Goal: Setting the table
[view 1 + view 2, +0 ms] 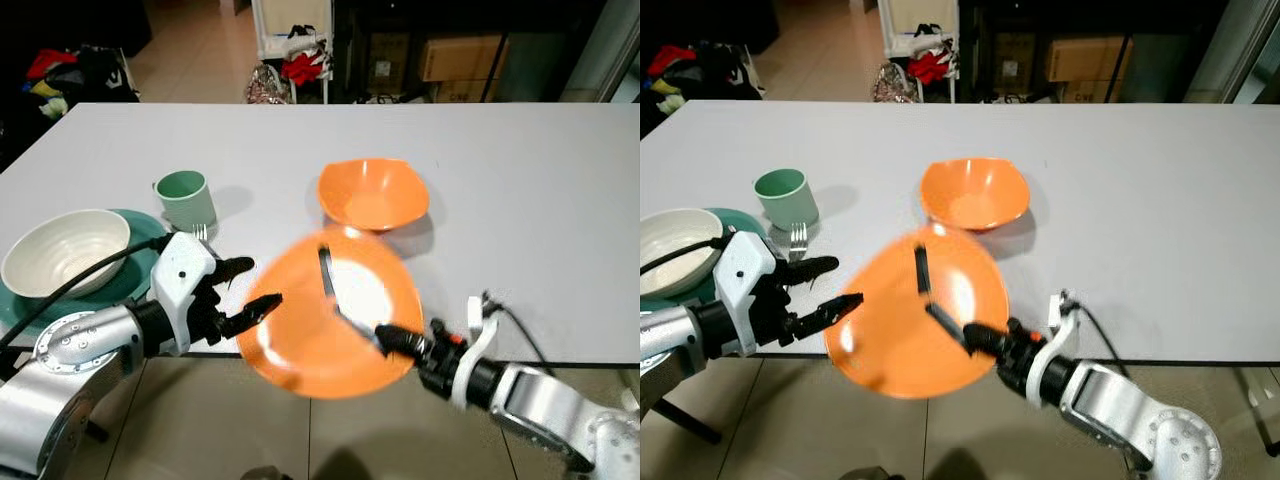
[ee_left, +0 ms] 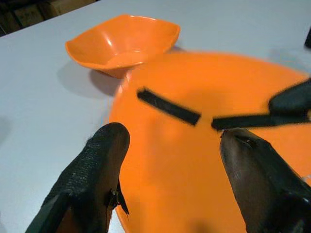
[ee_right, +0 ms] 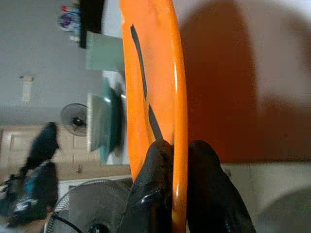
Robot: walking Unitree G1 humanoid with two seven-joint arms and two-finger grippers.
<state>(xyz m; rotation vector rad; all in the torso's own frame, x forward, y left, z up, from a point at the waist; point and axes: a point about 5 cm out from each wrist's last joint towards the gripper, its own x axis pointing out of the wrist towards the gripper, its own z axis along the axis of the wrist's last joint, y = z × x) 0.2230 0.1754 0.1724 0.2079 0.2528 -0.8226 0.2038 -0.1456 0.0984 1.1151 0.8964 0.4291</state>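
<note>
Here the right gripper [image 1: 385, 340] is pinching the rim of an orange plate [image 1: 330, 315], its two black fingers clamped tight on either side of the edge, and is holding the plate tilted over the near edge of the white surface [image 1: 520, 200]. The left gripper [image 1: 245, 290] is hovering at the plate's nine o'clock, fingers spread apart and gripping nothing. An orange bowl [image 1: 373, 193] is sitting at the plate's twelve o'clock. Around ten o'clock, a green cup [image 1: 185, 198] is standing upright beside a fork [image 1: 201, 232], near a white bowl [image 1: 66, 251] resting on a green plate [image 1: 140, 262].
</note>
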